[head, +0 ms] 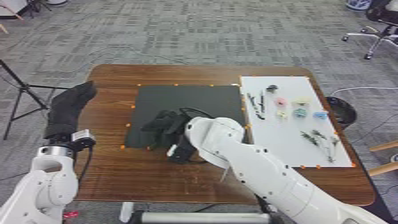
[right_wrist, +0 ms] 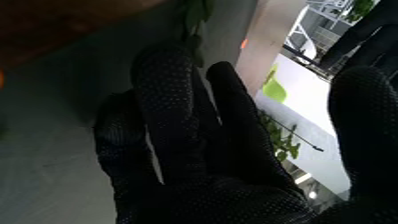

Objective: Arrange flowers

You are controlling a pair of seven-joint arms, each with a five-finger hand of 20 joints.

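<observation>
Extending relaxed fingers near mid-frame, your right hand (head: 162,125) overlaps the black mat (head: 187,96); any hold cannot be told.

This looks like a robot lab in a room like an office. Two big white robot arms (head: 258,159) reach over a brown desk (head: 160,180) with little orange marks (head: 123,146) on it. The floor (head: 195,37) is grey carpet, with a black three-legged stand (head: 23,89) and a chair on wheels (head: 385,33).
</observation>
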